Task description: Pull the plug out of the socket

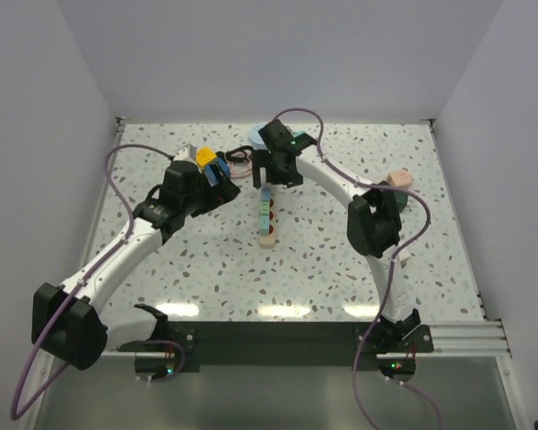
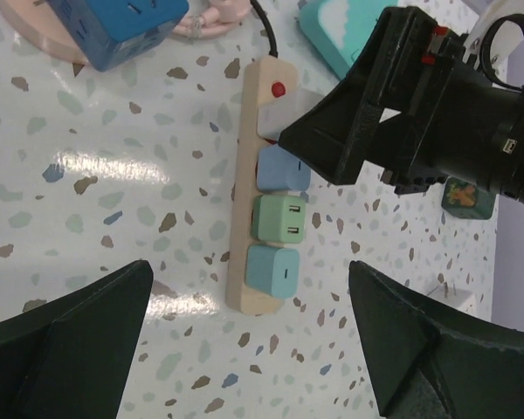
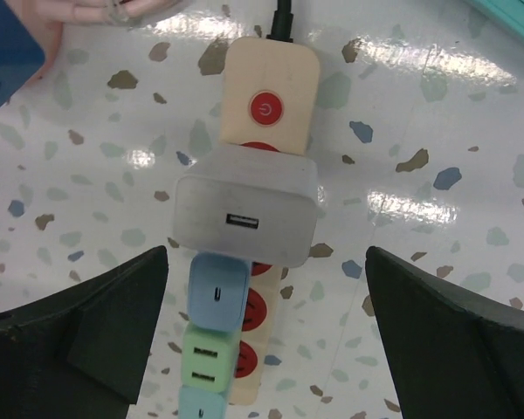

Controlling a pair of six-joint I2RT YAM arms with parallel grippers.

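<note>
Both sets of fingers [image 3: 87,340] are spread wide: the right gripper [image 3: 266,257] straddles the grey plug [image 3: 249,218] on the socket [image 3: 271,100], not touching it; the left gripper [image 2: 249,271] hangs empty above the bench [image 2: 96,175].

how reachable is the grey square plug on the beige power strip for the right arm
Probably yes: the open right tool hangs directly above the grey square plug, straddling it, with nothing in between.

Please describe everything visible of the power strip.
The power strip is a long, narrow cream plastic-looking bar, flat on the speckled table. A black cord leaves one end beside a red button. A grey plug, a light blue plug, a green plug and a teal plug sit in its red outlets.
</note>
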